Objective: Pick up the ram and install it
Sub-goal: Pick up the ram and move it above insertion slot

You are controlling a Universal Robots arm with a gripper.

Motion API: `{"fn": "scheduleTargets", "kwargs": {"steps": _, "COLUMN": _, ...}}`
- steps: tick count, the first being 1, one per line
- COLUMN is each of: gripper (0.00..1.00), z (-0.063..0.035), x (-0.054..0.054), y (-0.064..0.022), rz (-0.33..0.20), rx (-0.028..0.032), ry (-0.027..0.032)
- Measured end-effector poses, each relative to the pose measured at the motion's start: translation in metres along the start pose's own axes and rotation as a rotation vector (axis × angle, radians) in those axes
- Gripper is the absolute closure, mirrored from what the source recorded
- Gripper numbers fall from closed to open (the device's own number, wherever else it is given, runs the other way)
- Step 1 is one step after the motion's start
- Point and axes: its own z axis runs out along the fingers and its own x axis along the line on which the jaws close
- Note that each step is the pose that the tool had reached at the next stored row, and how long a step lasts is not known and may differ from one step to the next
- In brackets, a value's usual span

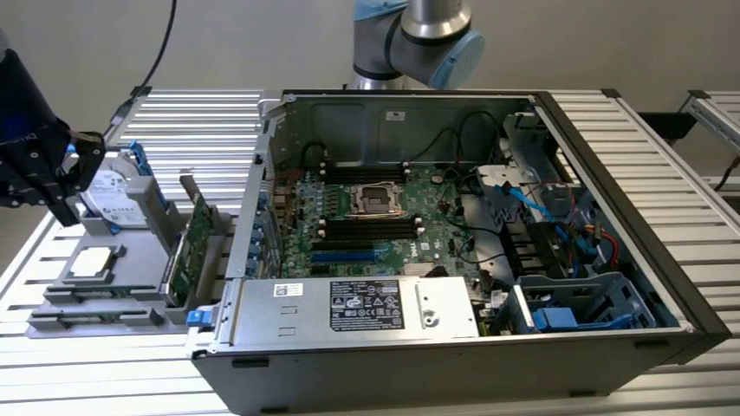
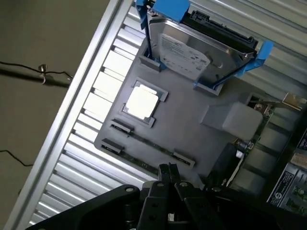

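Ram point(image 2: 152, 145), as far as could be told, stood edge-on as a thin dark strip between the end clips of the long slot in the gray tray point(image 2: 192, 129). Well above it hovered the gripper point(image 2: 168, 169), fingertips pressed together on nothing visible. A processor point(image 2: 142, 102) and a hard drive point(image 2: 201, 48) sat on the same tray. The open computer case point(image 1: 647, 260) stood toward the exterior view's right, apart from the gripper point(image 1: 61, 204).
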Motion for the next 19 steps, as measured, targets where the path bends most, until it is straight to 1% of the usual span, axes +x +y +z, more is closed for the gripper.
{"fn": "scheduleTargets", "kwargs": {"steps": 9, "gripper": 0.89, "z": 0.0086, "x": 0.000, "y": -0.0004, "rz": -0.164, "rx": 0.0077, "ry": 0.0076}}
{"fn": "scheduleTargets", "kwargs": {"steps": 19, "gripper": 0.89, "z": 0.0135, "x": -0.001, "y": -0.0006, "rz": -0.345, "rx": 0.0162, "ry": 0.0158}}
